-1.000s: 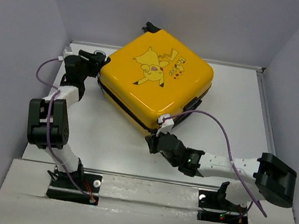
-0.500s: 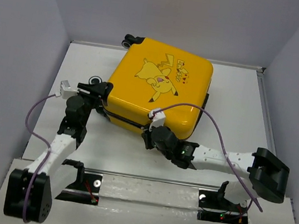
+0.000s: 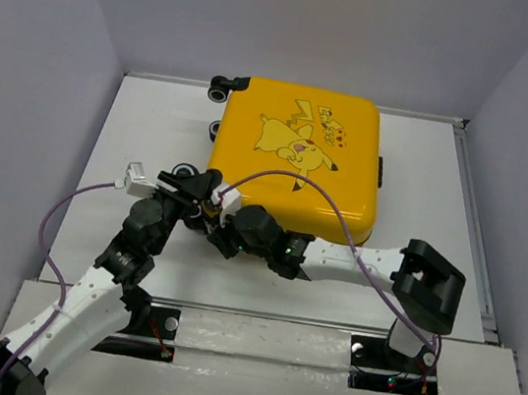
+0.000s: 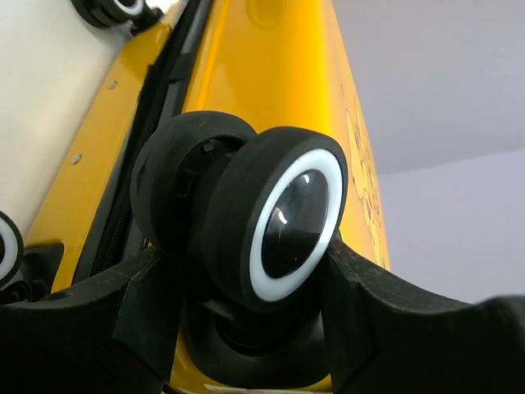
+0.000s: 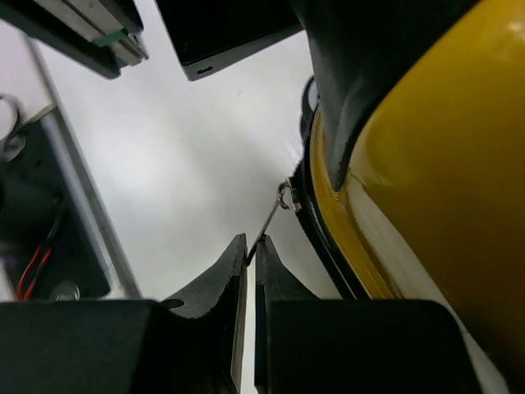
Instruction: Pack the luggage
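Jaws of our left gripper (image 4: pixel 246 275) are clamped on either side of a black rubber wheel (image 4: pixel 283 217) ringed in white, which we judge steadies the case. Our right gripper (image 5: pixel 250 250) is pinched on the thin metal zipper pull (image 5: pixel 267 220), likely to draw the zip along the seam. The small bright-yellow hard-shell suitcase (image 3: pixel 300 153) lies flat and closed, print up, toward the far side of the white table (image 3: pixel 145 130).

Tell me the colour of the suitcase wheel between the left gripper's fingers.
The wheel is black with a white ring; the left wrist view shows it best.
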Controlling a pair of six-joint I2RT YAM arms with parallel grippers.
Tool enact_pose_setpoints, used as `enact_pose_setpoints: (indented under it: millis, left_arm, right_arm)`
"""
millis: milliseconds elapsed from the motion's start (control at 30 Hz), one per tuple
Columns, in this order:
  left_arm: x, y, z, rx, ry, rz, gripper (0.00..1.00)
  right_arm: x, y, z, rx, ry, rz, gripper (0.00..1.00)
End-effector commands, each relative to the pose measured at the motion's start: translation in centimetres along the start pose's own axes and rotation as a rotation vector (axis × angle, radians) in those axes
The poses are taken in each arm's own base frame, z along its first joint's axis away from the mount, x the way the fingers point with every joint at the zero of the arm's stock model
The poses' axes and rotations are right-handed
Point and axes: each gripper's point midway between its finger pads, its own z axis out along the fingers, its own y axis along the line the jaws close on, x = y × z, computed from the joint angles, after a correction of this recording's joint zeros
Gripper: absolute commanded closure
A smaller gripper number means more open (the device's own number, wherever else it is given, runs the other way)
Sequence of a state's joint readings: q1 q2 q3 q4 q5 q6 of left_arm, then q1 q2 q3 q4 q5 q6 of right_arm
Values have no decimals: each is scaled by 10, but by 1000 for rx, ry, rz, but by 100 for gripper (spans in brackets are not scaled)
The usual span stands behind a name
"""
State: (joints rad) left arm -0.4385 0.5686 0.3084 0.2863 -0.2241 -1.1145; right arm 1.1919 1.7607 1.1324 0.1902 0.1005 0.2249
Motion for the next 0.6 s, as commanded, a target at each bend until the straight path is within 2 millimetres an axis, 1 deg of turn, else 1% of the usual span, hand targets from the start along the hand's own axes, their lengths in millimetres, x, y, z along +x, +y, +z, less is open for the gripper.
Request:
enact_pose_setpoints:
  millis: [0, 33, 67, 100, 133, 167, 200, 233, 267, 300, 333, 367, 433, 467, 500, 533, 567]
  left_arm:
    - [85, -12, -31, 147, 330, 271, 94]
    - [98, -17, -34, 158, 346, 268, 94]
    - [105, -15, -36, 149, 358, 279, 94]
    - [109, -23, -38, 163, 357, 278, 94]
    - [113, -20, -34, 135, 339, 297, 94]
    - [118, -24, -36, 141, 344, 309, 94]
    - [127, -35, -41, 166, 365, 318, 94]
    - [131, -33, -40, 151, 366, 337, 94]
    - [136, -39, -41, 162, 374, 344, 94]
    - [137, -44, -42, 173, 375, 342, 94]
    - [139, -44, -43, 176, 381, 345, 94]
    - [140, -46, -44, 186, 382, 342, 94]
    - [141, -44, -44, 192, 388, 349, 94]
    - [142, -42, -45, 194, 392, 354, 94]
    - [142, -43, -45, 201, 390, 352, 94]
    - [142, -42, -45, 198, 387, 356, 94]
    - [142, -42, -44, 198, 383, 356, 94]
  right_arm:
    - [-37, -43, -30, -76, -175, 184, 93]
    - [-36, -57, -36, -65, -181, 195, 93]
    - [-33, -61, -40, -62, -179, 198, 93]
    - [-29, -60, -46, -67, -174, 187, 93]
    - [-29, -62, -48, -74, -174, 186, 93]
    - [-29, -60, -50, -87, -172, 181, 93]
    - [-29, -56, -52, -107, -170, 174, 93]
    - [-26, -52, -54, -130, -160, 171, 93]
    - [-22, -53, -62, -122, -154, 177, 91]
    - [-19, -56, -68, -103, -152, 182, 87]
    - [-15, -59, -75, -83, -151, 190, 83]
    - [-6, -63, -83, -53, -129, 200, 80]
    - [5, -75, -99, 11, -108, 221, 62]
    - [2, -92, -115, 92, -129, 254, 49]
    - [21, -105, -125, 165, -58, 279, 27]
    - [28, -123, -141, 259, -39, 331, 16]
    - [36, -132, -149, 304, -17, 361, 15]
